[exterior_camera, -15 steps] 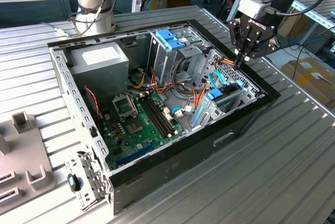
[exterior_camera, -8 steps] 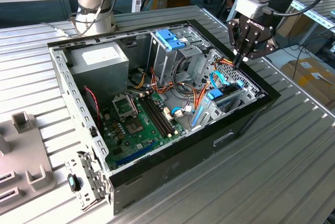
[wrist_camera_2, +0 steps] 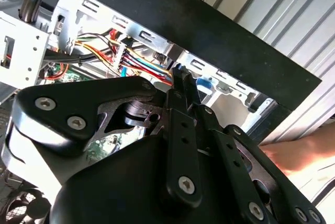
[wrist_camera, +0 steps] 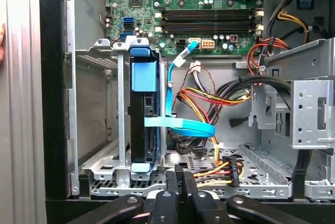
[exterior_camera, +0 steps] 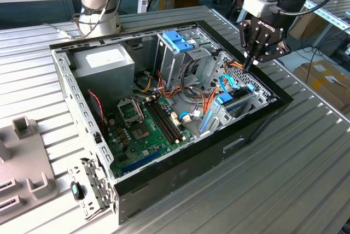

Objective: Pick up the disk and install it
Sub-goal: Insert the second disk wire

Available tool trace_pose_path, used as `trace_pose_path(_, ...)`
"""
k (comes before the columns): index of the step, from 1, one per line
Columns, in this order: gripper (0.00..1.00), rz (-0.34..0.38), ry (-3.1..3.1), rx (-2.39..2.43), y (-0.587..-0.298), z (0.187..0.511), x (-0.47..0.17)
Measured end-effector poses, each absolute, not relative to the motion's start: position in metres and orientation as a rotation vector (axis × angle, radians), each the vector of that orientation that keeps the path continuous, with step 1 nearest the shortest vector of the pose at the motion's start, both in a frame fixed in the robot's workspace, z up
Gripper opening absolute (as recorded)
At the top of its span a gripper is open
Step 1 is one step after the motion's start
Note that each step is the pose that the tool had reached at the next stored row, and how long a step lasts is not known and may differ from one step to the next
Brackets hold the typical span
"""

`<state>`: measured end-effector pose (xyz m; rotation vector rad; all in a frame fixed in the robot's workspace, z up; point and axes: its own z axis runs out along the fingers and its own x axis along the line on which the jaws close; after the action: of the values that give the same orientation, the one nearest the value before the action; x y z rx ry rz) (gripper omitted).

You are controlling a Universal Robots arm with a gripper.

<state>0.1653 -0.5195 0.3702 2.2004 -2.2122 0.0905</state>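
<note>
On the grey bench (exterior_camera: 306,179) the disk (wrist_camera: 144,124) sits in its bay; the pincer (exterior_camera: 249,63) hovers above, closed and empty.

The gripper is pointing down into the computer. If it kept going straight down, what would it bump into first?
Probably the bundle of coloured wires with its black plug, just below the shut gripper in the first wrist view. The metal cage floor lies beneath them. The disk stands off to one side. Depth is hard to judge.

The gripper (wrist_camera_2: 180,85) blocked most of the case (wrist_camera_2: 220,35); a hand (wrist_camera_2: 298,153) ran off frame.
</note>
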Motion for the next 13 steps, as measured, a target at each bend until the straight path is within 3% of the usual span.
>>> trace_pose_path(13, 0.16, 0.063, -2.230, 2.217, -0.540, 0.370, 0.155)
